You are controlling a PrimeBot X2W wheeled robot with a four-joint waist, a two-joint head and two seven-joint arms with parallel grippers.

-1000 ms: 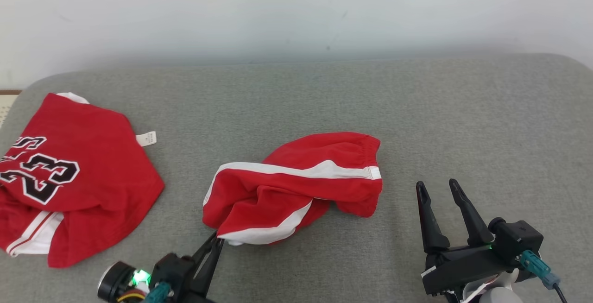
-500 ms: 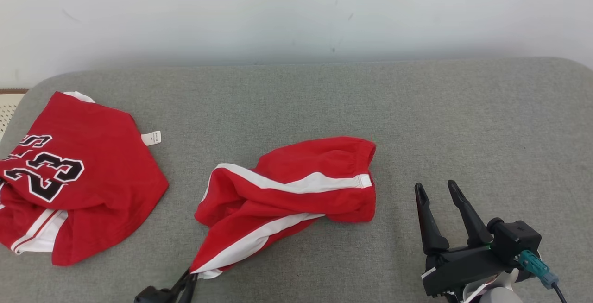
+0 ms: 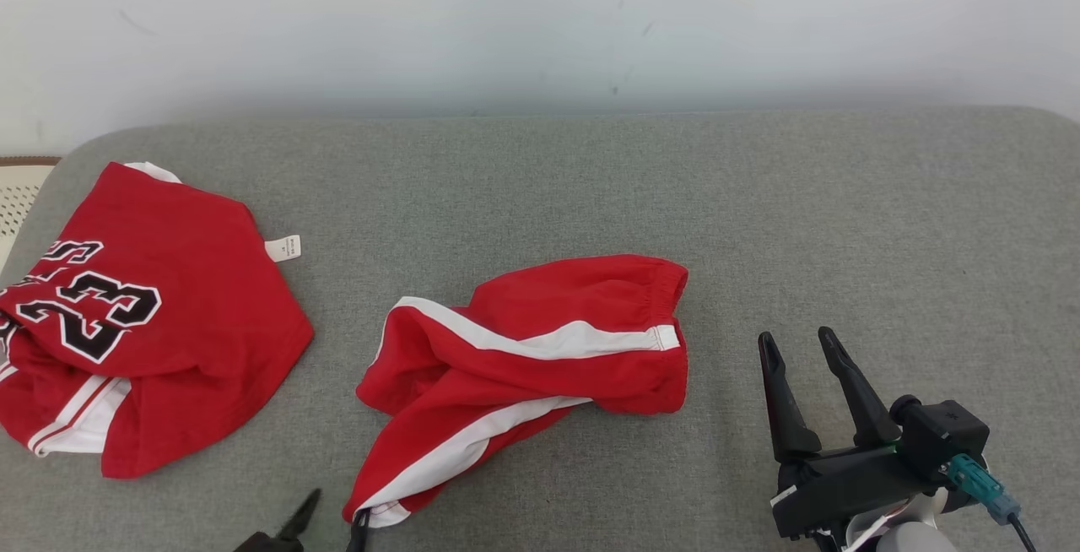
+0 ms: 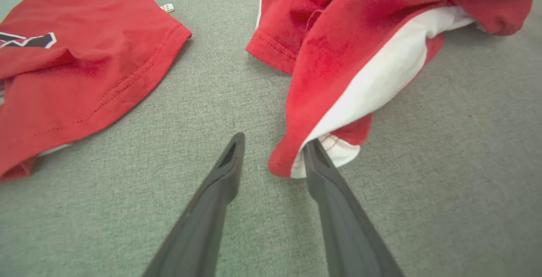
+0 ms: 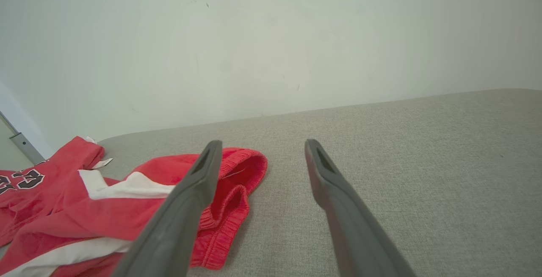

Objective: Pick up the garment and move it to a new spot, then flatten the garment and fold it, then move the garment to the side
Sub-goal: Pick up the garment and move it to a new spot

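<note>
Since my left gripper [image 4: 275, 138] has spread and released the hem [image 4: 296, 167], the garment [image 3: 523, 375] lies relocated at lower centre; my right gripper [image 3: 795, 335] waits spread, so flattening should come next.

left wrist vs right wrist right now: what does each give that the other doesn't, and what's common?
Left wrist: left claw parted, the red shorts' leg hem lying against one finger, not clamped. Right wrist: right claw open, grey cushion between its fingers, the shorts' gathered waistband beside it. Both: the shorts, the red jersey, the cushion.
</note>
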